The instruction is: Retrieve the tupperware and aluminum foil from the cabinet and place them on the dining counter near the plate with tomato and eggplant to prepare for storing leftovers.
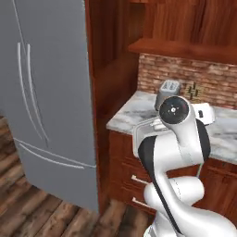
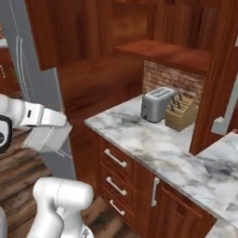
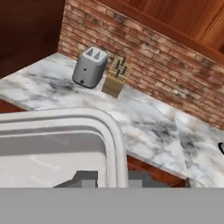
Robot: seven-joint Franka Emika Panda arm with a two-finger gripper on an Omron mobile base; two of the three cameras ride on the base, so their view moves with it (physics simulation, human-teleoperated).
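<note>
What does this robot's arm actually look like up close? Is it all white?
Mostly. The arm is built of smooth, rounded glossy white segments with dark bands at the joints and a round black cap with a small silver centre. The hand is a boxy white block, ending in small dark grey fingers.

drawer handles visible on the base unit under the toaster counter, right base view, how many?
3, stacked on the drawer fronts below the marble counter: top handle, middle handle, bottom handle. A separate vertical door handle sits to their right. More may be hidden lower or behind the arm.
</note>
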